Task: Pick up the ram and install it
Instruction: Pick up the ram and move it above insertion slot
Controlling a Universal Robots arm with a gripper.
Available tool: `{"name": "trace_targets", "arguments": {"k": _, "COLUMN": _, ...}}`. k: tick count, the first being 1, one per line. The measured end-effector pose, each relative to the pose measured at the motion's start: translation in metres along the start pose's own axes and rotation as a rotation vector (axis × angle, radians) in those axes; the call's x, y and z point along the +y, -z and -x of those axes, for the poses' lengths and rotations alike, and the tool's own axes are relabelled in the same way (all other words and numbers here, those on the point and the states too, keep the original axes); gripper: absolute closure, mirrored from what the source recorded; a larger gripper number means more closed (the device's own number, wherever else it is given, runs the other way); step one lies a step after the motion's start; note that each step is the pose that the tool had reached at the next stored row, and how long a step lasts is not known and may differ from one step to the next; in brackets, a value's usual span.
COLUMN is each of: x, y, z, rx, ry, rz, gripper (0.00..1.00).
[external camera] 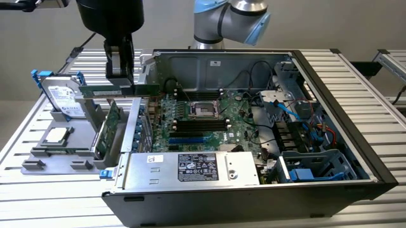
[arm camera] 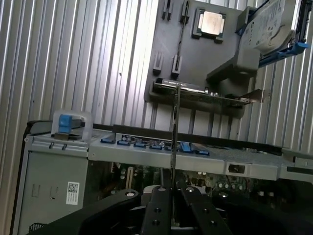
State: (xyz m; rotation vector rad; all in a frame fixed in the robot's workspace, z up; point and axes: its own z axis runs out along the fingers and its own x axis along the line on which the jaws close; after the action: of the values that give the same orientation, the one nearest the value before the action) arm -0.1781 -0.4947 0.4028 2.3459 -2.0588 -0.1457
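Ram (external camera: 117,90) is being held level and clear of the table (external camera: 57,204), pinched from above by the nearly closed claw (external camera: 120,81), over the computer case (external camera: 190,61) wall nearest the table's edge on the exterior view's left, seemingly so that its contacts are being kept pointed down toward the motherboard (external camera: 203,118).

Two rams (external camera: 142,89), one hard drive (external camera: 60,96), one expansion card (external camera: 113,124), one processor chip (external camera: 57,135) (five loose parts, folks). One grey holder (external camera: 38,166), one open computer case (external camera: 345,111).
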Motion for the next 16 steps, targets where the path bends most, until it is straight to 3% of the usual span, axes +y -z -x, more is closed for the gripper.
{"name": "trace_targets", "arguments": {"k": 16, "x": -0.0574, "y": -0.001, "z": 0.013, "rx": -0.0021, "ry": 0.0, "rz": -0.0026, "gripper": 0.86}}
